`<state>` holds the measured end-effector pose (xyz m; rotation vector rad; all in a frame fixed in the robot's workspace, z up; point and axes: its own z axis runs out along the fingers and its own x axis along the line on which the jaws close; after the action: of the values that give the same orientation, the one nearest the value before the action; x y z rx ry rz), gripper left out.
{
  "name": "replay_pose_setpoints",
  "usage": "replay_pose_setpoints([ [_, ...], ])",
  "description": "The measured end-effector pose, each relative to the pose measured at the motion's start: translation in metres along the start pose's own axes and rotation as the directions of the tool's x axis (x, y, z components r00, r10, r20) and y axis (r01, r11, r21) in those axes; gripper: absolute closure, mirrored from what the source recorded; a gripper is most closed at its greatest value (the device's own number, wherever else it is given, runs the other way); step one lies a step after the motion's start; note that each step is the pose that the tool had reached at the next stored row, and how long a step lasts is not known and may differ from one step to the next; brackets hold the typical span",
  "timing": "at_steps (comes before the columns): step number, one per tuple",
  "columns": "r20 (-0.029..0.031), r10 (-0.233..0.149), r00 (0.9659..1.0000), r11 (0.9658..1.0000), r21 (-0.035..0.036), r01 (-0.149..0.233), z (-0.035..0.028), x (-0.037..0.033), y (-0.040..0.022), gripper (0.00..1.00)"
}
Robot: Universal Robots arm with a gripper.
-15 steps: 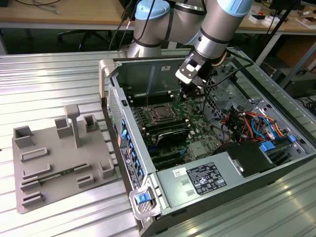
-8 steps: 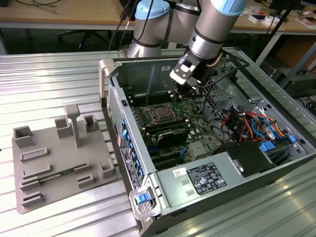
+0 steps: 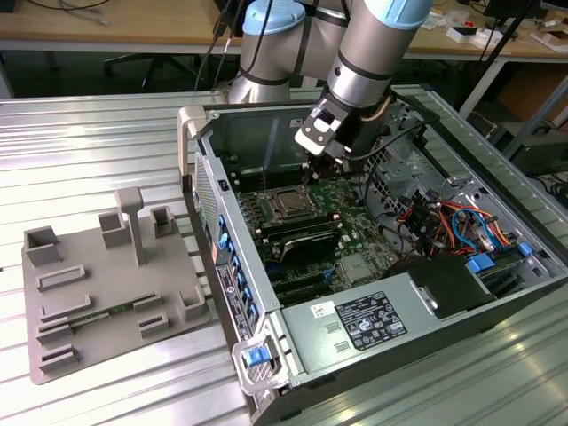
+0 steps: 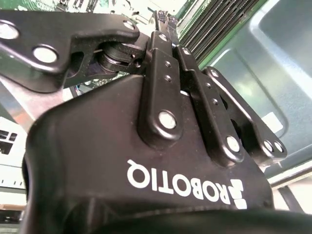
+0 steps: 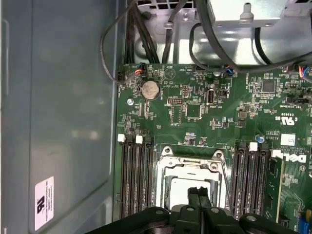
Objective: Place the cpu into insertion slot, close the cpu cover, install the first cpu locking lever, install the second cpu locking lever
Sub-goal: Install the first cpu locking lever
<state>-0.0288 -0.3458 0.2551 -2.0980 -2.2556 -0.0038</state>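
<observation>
Tool (image 5: 200, 191) pressed together, nothing pinched that I can see, just over the chip (image 5: 180, 184) seated in its socket (image 3: 286, 203); cover (image 5: 192, 163) looks down. Risk: off-centre push skids off cover, gouges board (image 5: 204, 112).

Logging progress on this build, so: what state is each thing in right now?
cpu cover: lowered flat.
cpu: seated beneath the cover's cut-out.
claw: shut, tips together just above the cpu.
computer case: lying on its side, open.
</observation>
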Motion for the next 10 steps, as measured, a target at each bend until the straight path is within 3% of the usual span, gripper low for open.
replay_pose_setpoints([
  [10,0.003,-0.082,0.9967,0.9967,0.0039,0.081,0.0,0.0,0.0,0.89],
])
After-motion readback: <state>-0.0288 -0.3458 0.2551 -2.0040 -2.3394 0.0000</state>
